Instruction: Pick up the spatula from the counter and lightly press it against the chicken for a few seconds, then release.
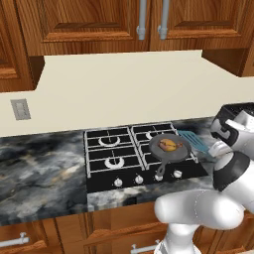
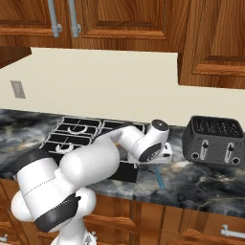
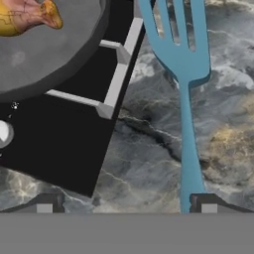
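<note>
A blue slotted spatula (image 3: 184, 74) lies flat on the marble counter (image 3: 149, 163), just right of the stove; its head is at the top of the hand view and its thin handle runs down toward me. My gripper (image 3: 126, 206) hovers low over the counter and is open, with nothing in it. The handle ends beside the inner edge of one fingertip (image 3: 208, 203). A piece of browned chicken (image 3: 27, 17) rests in a dark skillet (image 3: 44, 54) on the front right burner. The left base view has the spatula (image 1: 193, 140) beside the skillet (image 1: 168, 148).
The black gas stove (image 1: 114, 158) has raised grates and a row of front knobs. A dark toaster (image 2: 214, 141) stands on the counter to the right. My own arm (image 2: 95, 162) bends across the stove's front right corner. Wooden cabinets hang overhead.
</note>
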### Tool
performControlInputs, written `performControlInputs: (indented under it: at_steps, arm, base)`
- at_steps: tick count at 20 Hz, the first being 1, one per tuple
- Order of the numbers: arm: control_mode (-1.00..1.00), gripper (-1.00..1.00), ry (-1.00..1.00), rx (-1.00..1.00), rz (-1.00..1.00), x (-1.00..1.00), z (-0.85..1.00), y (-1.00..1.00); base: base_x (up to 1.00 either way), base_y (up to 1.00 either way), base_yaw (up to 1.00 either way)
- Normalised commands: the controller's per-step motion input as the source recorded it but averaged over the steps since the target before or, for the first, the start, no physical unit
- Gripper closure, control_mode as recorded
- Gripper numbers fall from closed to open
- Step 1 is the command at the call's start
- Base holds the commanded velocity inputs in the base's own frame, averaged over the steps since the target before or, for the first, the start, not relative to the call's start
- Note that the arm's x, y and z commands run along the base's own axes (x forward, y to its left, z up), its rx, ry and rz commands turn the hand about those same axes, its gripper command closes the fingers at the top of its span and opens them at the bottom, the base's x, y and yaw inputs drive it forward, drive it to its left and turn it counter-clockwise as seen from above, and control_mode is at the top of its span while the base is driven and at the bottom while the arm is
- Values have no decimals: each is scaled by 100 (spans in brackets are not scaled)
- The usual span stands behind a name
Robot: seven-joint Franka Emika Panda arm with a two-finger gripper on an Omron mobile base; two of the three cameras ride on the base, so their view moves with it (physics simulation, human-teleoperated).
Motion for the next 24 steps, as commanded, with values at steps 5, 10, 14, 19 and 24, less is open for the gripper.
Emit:
performControlInputs:
  at_steps: [5,10,14,19,24]
  arm:
    - [-100,-100,0,0,0,22,-9,-4]
    - [-100,-100,0,0,0,19,-12,-10]
    - [-100,-100,0,0,0,17,-13,-11]
    - [-100,-100,0,0,0,14,-13,-9]
    - [-100,-100,0,0,0,12,-13,-6]
  base:
    - [0,0,0]
    - [0,0,0]
    - [0,0,0]
    - [0,0,0]
    - [0,0,0]
